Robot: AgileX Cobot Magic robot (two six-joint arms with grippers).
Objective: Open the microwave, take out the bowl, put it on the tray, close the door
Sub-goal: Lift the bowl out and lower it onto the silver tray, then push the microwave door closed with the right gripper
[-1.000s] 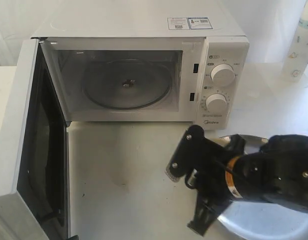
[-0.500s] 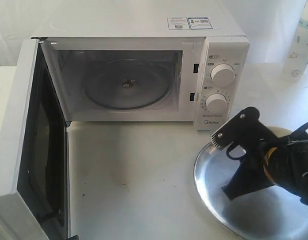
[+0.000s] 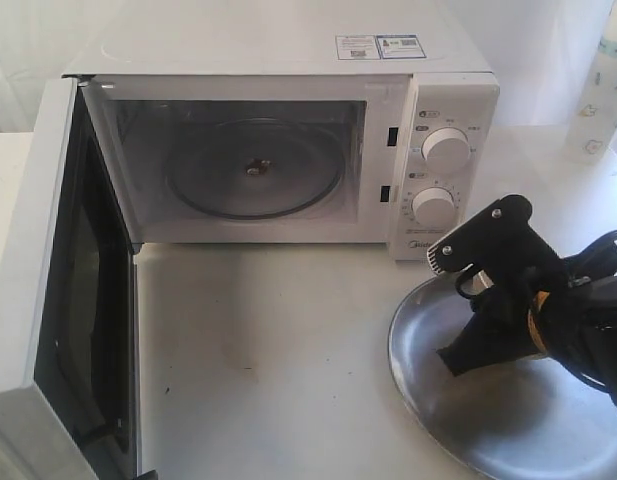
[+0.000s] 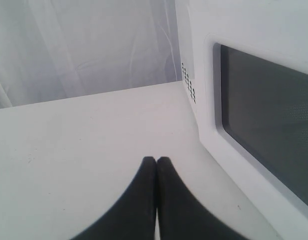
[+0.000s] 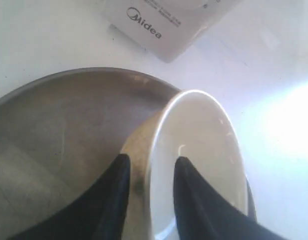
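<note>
R gripper (image 5: 151,165) is clamped on the bowl (image 5: 203,150): one finger outside the wall, the other inside, rim between them. Bowl hangs over the tray (image 5: 59,130), at the tray's edge. Can't tell whether its base touches the metal. Just past the tray is the microwave (image 3: 278,50), logo corner nearest the R gripper, two dials (image 3: 446,147) above it. Farther off, the cavity stands open w/ the glass turntable (image 3: 253,170) inside. The door (image 3: 28,250) is swung wide, well apart from the R gripper.

L gripper (image 4: 156,162) has its fingers pressed together, nothing between them. It is above the white table (image 3: 268,340), w/ the door's dark window just beside it.

Table is white, w/ faint smudges and specks in front of the microwave. Pale draped backdrop (image 4: 84,45) behind.

In the exterior view the R arm covers the bowl, the tray's near edge is cut off, and a bottle (image 3: 600,90) at the frame edge is only partly seen.
</note>
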